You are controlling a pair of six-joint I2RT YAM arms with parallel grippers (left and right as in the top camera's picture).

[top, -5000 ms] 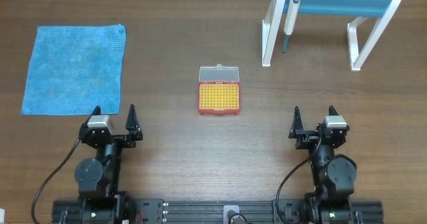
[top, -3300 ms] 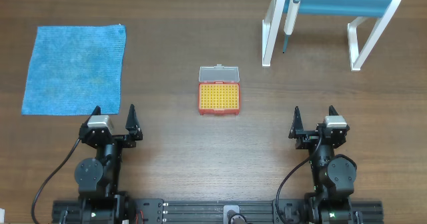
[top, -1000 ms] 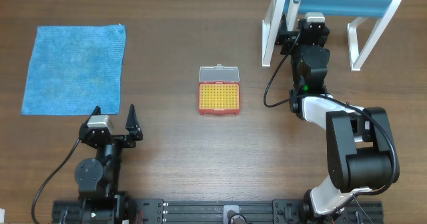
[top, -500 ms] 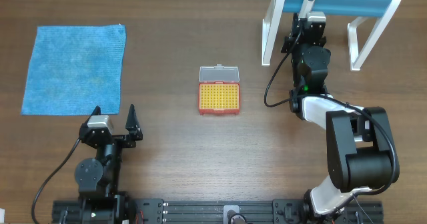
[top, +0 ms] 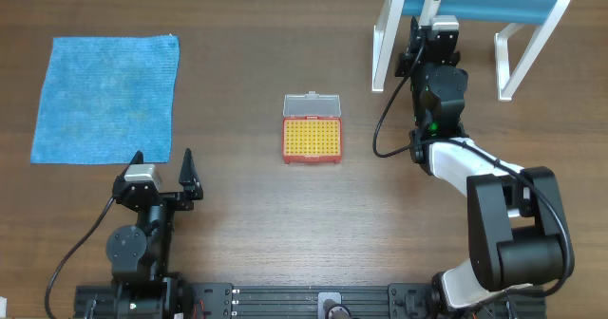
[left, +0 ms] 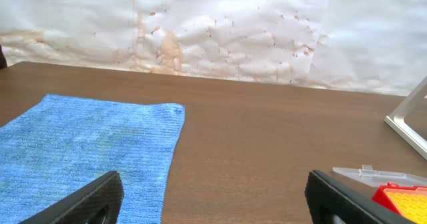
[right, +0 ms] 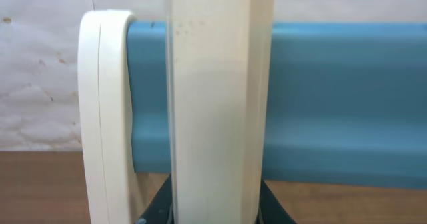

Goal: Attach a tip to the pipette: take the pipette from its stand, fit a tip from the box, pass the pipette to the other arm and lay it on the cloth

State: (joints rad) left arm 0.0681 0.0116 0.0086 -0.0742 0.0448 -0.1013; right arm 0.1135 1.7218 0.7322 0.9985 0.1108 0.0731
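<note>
R end effector (top: 429, 20): you're clamped on pipette (right: 217, 104), at stand (top: 494, 4), 1 o'clock.
L end effector (top: 161, 156): your fingers spread, 7 o'clock.
Tip box (top: 312, 134): counter (top: 237, 224) ctr.
Cloth (top: 106, 99): 10 o'clock.

White pipette (right: 217, 104) upright against the blue-barred stand (top: 494, 3); orange tip box (top: 312, 139) open mid-table; blue cloth (top: 106, 99) flat, far left.
</note>
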